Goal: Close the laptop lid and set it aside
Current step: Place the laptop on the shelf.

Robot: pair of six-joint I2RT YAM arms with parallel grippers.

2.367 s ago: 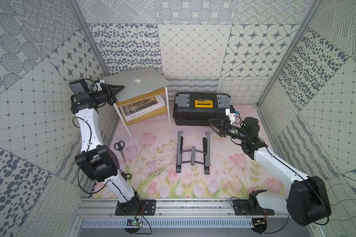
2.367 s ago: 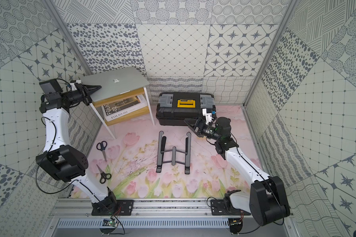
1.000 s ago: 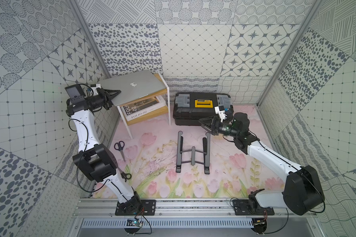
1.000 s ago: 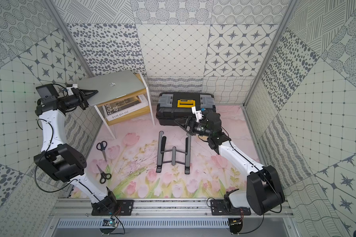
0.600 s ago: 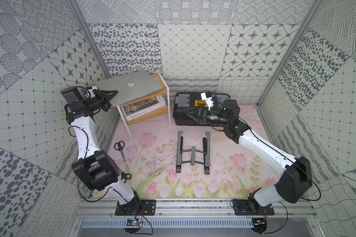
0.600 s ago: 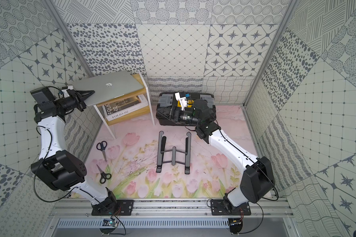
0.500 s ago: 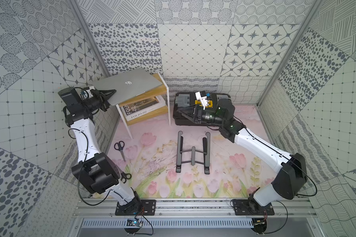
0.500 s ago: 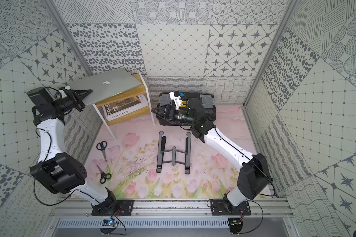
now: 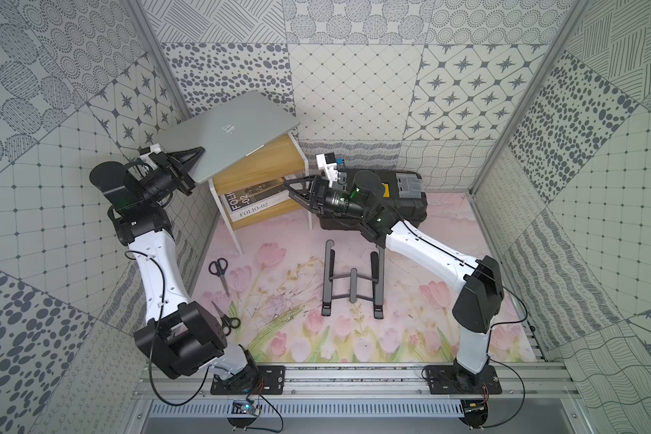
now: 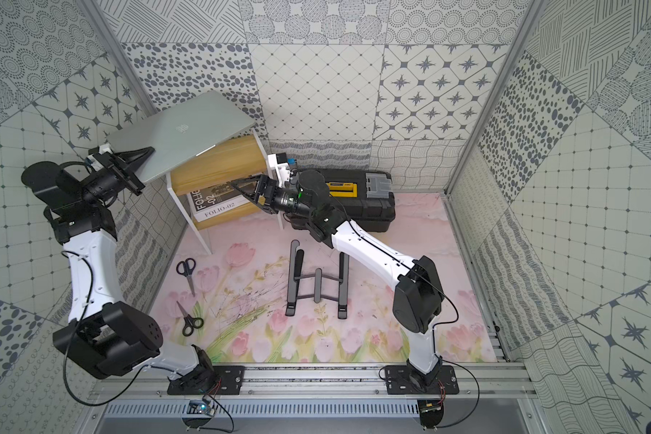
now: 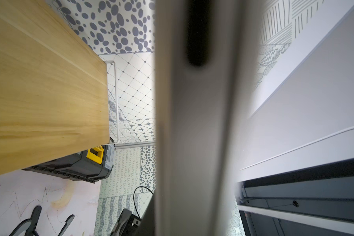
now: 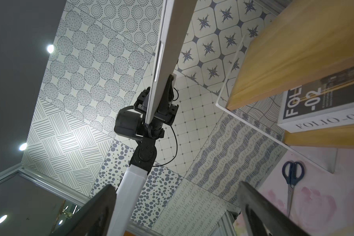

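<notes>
aloft, closed laptop [image 9: 228, 135] clamped in left gripper [image 9: 199, 151], right gripper [image 9: 288, 188] wide, well apart

Bright, even; ceiling spots [image 12: 50, 48] glare; laptop [image 11: 192, 122] blurred, L-wrist cam.

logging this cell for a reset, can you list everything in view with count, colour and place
laptop: 1, silver, lid shut, held tilted above the side table
side table: 1, white frame with yellow wood shelves, back left corner
book: 1, black and white, marked FOLIO-02, on the side table's lower shelf
toolbox: 1, black with a yellow latch, by the back wall
laptop stand: 1, black, on the middle of the mat
scissors: 2, dark handles, on the left side of the mat
mat: 1, pink floral, covers the floor
left gripper: 1, black, shut on the laptop's edge
right gripper: 1, black, open and empty, between side table and toolbox
</notes>
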